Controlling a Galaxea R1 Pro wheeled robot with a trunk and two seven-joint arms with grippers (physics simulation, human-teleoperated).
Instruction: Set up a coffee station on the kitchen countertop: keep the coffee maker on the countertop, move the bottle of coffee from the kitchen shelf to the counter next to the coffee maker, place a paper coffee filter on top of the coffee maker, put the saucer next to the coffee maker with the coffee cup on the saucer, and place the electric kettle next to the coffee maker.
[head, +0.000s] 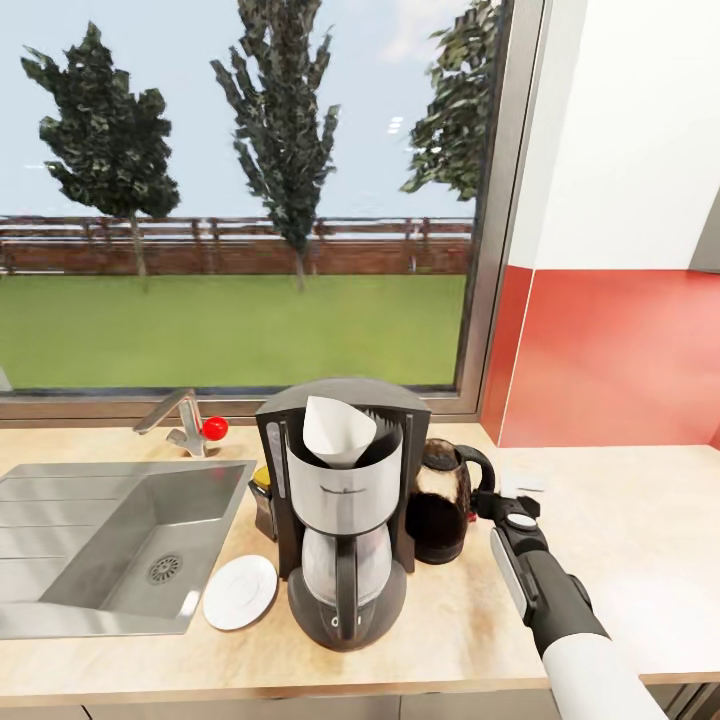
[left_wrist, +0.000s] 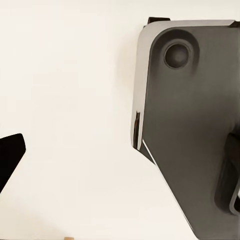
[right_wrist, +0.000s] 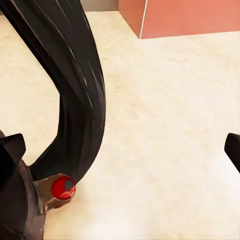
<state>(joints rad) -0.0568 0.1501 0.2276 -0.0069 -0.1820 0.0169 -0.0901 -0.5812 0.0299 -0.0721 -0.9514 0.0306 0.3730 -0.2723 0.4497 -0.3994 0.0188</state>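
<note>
- Head view: I see the coffee maker (head: 345, 510) standing on the countertop (head: 620, 540) just right of the sink (head: 110, 545), with a white paper filter (head: 337, 430) sitting in its top. The saucer (head: 240, 592) lies flat at the maker's left foot, by the sink's corner. The dark kettle (head: 445, 500) stands upright just beside the maker on its right. My right arm (head: 545, 590) reaches in from the lower right, and its gripper (head: 492, 503) is at the kettle's handle; from here I cannot tell whether it touches. A small yellow-topped thing (head: 262, 480) peeks out behind the maker's left side; I cannot tell what it is.
- Left wrist view: one dark fingertip (left_wrist: 10, 157) of my left gripper shows against a pale surface, beside a grey-and-white robot part (left_wrist: 190, 125). I cannot tell how the jaws stand.
- Right wrist view: the jaws are spread wide, fingertips (right_wrist: 11, 150) far apart, with the kettle's black handle (right_wrist: 75, 90) curving down just beside one tip. A red button (right_wrist: 63, 187) sits at the handle's base.
</note>
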